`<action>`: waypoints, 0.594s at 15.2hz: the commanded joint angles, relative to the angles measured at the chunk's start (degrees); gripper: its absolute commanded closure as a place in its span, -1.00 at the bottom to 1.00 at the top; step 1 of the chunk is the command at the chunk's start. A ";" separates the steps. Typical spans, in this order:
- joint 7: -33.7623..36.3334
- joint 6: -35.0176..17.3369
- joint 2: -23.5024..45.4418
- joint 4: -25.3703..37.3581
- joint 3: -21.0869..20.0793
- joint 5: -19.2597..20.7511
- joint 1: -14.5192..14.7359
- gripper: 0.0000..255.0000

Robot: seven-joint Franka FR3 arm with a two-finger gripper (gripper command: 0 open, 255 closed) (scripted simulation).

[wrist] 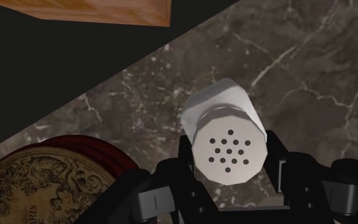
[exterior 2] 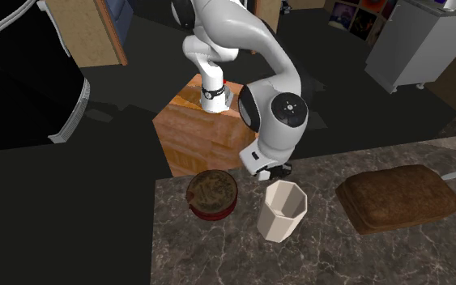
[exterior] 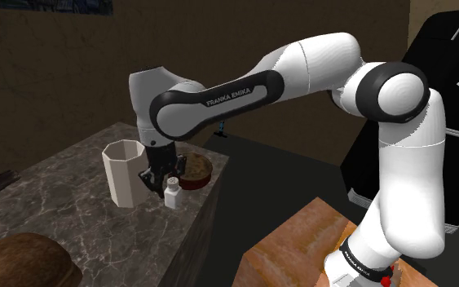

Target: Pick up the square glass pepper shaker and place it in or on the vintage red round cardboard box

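The pepper shaker (wrist: pixel 225 137) is a white square-sided body with a round grey cap full of holes. It stands on the dark marble counter (exterior: pixel 64 187), and in the shoulder view the shaker (exterior: pixel 172 193) is just in front of the red box. My gripper (wrist: pixel 228 153) comes down over it, and both black fingers (wrist: pixel 185 156) press against the cap's sides. The round red box (exterior: pixel 196 171) with a gold patterned lid (wrist: pixel 41 184) sits right beside the shaker. In the second exterior view the gripper (exterior 2: pixel 274 172) hangs between the box (exterior 2: pixel 211 194) and a cup.
A tall white faceted cup (exterior: pixel 125 171) stands close on the gripper's other side, also seen as cup (exterior 2: pixel 283 210). A brown loaf-like slab (exterior 2: pixel 396 198) lies further along the counter. The counter edge (wrist: pixel 107 89) runs near the shaker. The wooden stand (exterior 2: pixel 198 133) is beyond it.
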State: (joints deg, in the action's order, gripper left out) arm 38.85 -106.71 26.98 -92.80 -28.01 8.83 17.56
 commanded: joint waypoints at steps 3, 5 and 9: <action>-0.18 2.64 -1.04 1.69 -0.29 -0.52 -0.06 1.00; -0.26 3.97 -1.49 2.62 -0.42 -0.75 -0.08 1.00; -0.40 6.69 -2.26 4.66 -0.63 -1.15 -0.06 1.00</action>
State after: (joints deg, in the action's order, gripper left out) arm 38.56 -100.62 25.04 -88.44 -28.60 7.82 17.59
